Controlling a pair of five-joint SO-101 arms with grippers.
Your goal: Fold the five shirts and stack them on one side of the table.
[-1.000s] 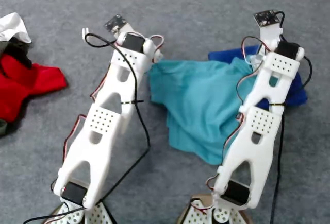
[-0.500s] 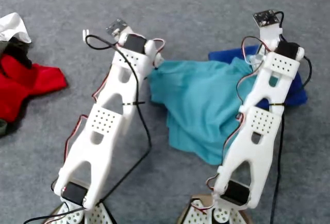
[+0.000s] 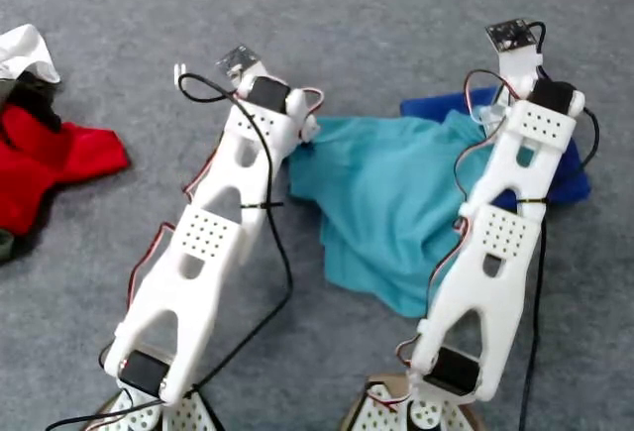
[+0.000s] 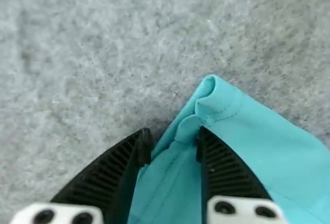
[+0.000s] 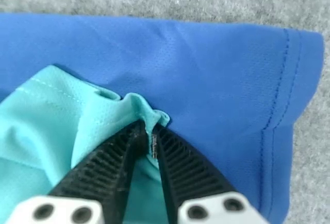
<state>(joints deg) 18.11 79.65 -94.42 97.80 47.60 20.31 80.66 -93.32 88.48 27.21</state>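
Observation:
A teal shirt (image 3: 391,203) lies crumpled at the table's middle, its right part over a folded blue shirt (image 3: 570,178). My left gripper (image 4: 172,144) is part open around the teal shirt's left corner (image 4: 206,98), the cloth bunched between the black fingers (image 4: 118,167). In the high view that gripper (image 3: 302,129) sits at the shirt's left edge. My right gripper (image 5: 147,131) is shut on another teal corner (image 5: 147,110), above the blue shirt (image 5: 216,69). The right arm (image 3: 505,183) lies across the shirts.
A red shirt (image 3: 50,163) lies in a heap at the left edge, with white cloth (image 3: 25,50) and a dark garment (image 3: 30,99) beside it. Grey carpet-like table surface (image 3: 376,45) stretches behind the arms.
The left arm has shifted right a little. The right arm has kept still.

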